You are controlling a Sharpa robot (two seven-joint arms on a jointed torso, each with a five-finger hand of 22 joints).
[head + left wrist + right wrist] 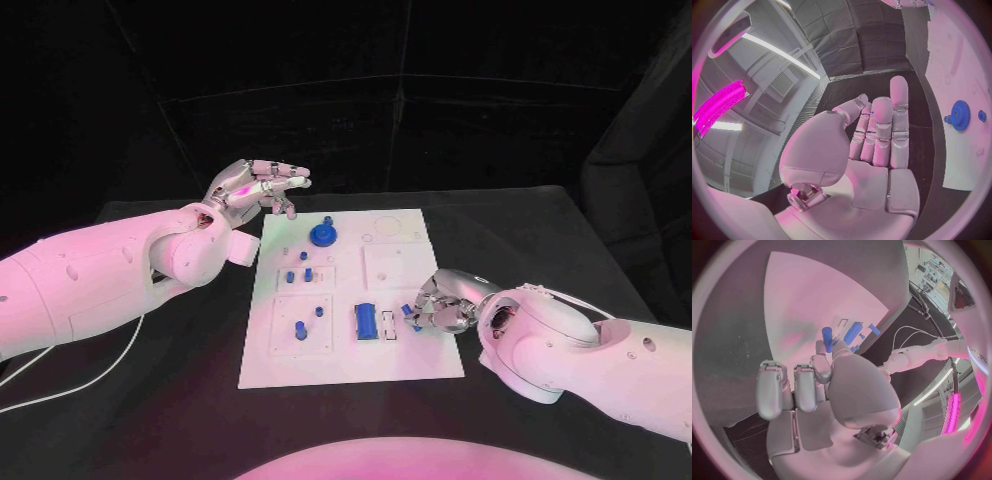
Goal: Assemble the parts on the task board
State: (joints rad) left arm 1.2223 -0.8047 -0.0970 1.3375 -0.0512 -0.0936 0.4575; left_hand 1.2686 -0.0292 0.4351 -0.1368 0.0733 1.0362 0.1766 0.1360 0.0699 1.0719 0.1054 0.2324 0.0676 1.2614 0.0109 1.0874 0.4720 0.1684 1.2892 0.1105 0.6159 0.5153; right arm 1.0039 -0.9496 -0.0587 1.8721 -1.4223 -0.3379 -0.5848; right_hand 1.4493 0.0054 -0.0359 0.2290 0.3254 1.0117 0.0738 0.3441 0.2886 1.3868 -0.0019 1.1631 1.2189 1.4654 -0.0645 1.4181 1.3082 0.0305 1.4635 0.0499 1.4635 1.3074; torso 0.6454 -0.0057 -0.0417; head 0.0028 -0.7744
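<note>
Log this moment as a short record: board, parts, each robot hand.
board: white plate lying flat mid-table
gear: blue, on the board's far end
long part: blue block on the board's near half
left robot hand: raised beyond the board's far left corner, fingers apart, holding nothing
right robot hand: at the board's right edge, pinching a small blue part

The left robot hand [870, 150] holds nothing, fingers extended, beside the task board [957, 75] bearing a blue gear [960, 115].

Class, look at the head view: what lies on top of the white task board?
On the task board: a blue gear, small blue parts and a blue block. The right robot hand covers part of its edge.
</note>
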